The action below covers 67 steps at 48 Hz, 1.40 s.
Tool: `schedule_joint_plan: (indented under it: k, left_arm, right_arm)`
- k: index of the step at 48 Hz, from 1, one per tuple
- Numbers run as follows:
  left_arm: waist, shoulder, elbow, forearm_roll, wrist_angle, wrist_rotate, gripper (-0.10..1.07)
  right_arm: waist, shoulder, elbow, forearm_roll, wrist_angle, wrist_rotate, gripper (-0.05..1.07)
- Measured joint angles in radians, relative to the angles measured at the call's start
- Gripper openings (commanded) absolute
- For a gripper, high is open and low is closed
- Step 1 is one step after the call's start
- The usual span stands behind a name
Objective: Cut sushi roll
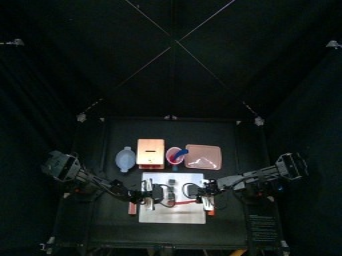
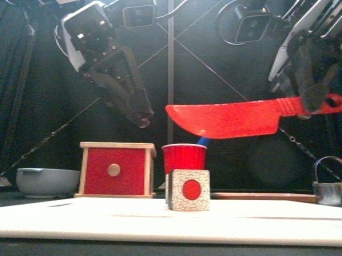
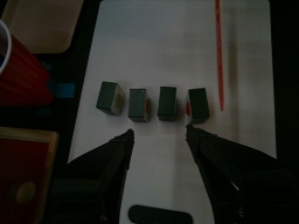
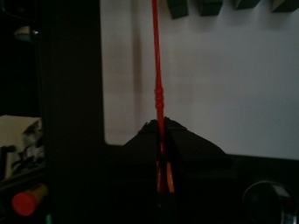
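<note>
On the white board (image 3: pixel 176 52) the sushi roll (image 3: pixel 152 101) sits as a row of four short dark pieces, so the cutting looks done. Left gripper (image 3: pixel 159 147) hangs just above the row with jaws spread wide and nothing between them, probably released to let the pieces stand free; right gripper (image 4: pixel 162 131) is clamped on the handle of the red knife (image 2: pixel 227 119), blade lifted clear of the board. Left wrist view counts the pieces, while front view collapses them into one end face but shows knife height, plus the red cup (image 2: pixel 185 157) and red box (image 2: pixel 116 169) behind.
</note>
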Motion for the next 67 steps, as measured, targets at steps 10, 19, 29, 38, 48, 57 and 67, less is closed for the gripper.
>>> schedule_joint_plan:
  k: [10, 19, 29, 38, 48, 57, 67]
  left_arm:
    - [0.000, -0.002, 0.002, 0.000, 0.002, 0.002, 0.88]
    - [0.000, -0.012, 0.005, 0.000, 0.003, 0.000, 0.88]
    - [-0.002, -0.015, 0.006, 0.000, 0.000, -0.003, 0.87]
    - [-0.015, -0.040, 0.038, 0.005, -0.012, -0.011, 0.87]
    - [-0.015, -0.110, 0.104, 0.026, -0.106, -0.012, 0.87]
    - [0.003, -0.193, 0.175, 0.048, -0.202, -0.012, 0.87]
    - [0.069, -0.310, 0.267, 0.060, -0.331, -0.015, 0.87]
  right_arm:
    - [-0.032, -0.104, 0.071, 0.107, 0.061, 0.218, 0.35]
    - [-0.048, -0.232, 0.163, 0.095, 0.087, 0.611, 0.35]
    - [-0.041, -0.344, 0.268, -0.006, -0.084, 0.997, 0.37]
    - [0.003, -0.319, 0.337, -0.103, -0.242, 1.241, 0.37]
    - [0.064, -0.195, 0.344, -0.201, -0.324, 1.422, 0.44]
    - [0.095, -0.078, 0.314, -0.245, -0.364, 1.494, 0.64]
    - [0.121, 0.043, 0.268, -0.258, -0.370, 1.500, 0.87]
